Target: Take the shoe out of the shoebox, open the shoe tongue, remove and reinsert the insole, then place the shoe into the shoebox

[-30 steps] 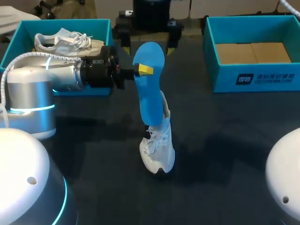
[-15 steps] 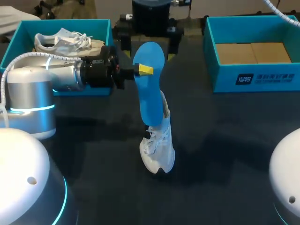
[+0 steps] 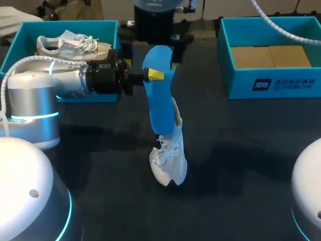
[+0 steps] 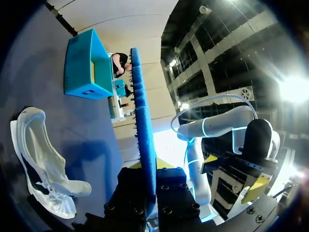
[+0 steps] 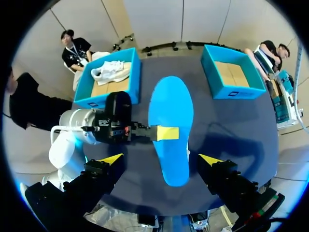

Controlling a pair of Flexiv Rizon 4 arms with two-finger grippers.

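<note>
Here the left hand pinches the blue insole by its edge, level, its near end well above the white shoe on the desk. The right hand hangs high above the shoe, fingers spread wide. The insole is probably light and floppy, so a mid-length grip suits it.

Insole: blue, level, raised over shoe.
Shoe: white sneaker, mid-bench.
Shoebox: teal, open, far right.
</note>
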